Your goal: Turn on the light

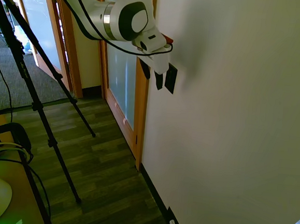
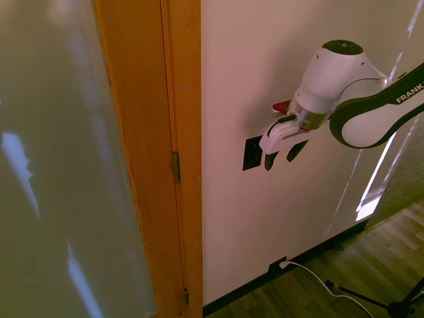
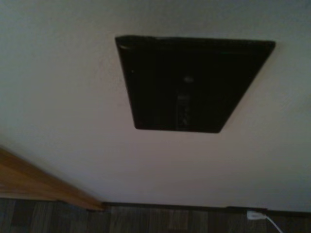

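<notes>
- Our white two-finger gripper (image 2: 281, 156) hangs with its dark fingers (image 1: 158, 80) spread apart and pinching nothing; in the second exterior view one finger tip sits just beside the right edge of the small upright black rectangular switch plate (image 2: 252, 153), and we cannot tell whether it touches the plate.
- In the first exterior view the same switch plate (image 1: 171, 78) sits on the cream wall (image 1: 232, 123) just right of the fingers, about level with them.
- Seen close from the wrist, the switch plate (image 3: 192, 82) fills the middle of the picture as a dark panel on pale wall (image 3: 63, 111); its detail is too dim for us to read a rocker position.
- Left of the plate stands the orange wooden door frame (image 2: 179, 99) with a frosted glass panel (image 1: 123, 73).
- Farther down, at the baseboard, a black outlet plate with a white plug (image 1: 173, 223) sits well apart from the switch, above the dark wood-plank floor (image 1: 104, 165).
</notes>
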Motion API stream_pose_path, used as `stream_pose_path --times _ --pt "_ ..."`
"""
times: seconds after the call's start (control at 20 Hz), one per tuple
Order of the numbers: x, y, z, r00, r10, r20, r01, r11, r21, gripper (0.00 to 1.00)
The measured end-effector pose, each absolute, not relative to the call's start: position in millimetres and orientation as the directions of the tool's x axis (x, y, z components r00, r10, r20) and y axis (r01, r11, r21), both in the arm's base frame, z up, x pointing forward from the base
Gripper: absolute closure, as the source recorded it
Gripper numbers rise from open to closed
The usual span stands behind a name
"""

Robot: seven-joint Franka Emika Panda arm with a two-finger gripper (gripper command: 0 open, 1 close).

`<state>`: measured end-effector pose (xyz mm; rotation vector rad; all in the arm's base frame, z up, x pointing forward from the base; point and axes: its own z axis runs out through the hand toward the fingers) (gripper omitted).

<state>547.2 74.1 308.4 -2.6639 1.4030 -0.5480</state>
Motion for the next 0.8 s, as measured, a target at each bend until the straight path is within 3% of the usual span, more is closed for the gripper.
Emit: stream_pose_path --times 0.75,0.8 --pt "592.3 80.2 274.1 0.437 -0.843 0.313 -0.789 -0.526 -0.317 0.00" --pt "594.5 79.3 273.5 0.435 -0.844 0.314 -0.789 -0.525 -0.318 1.00"
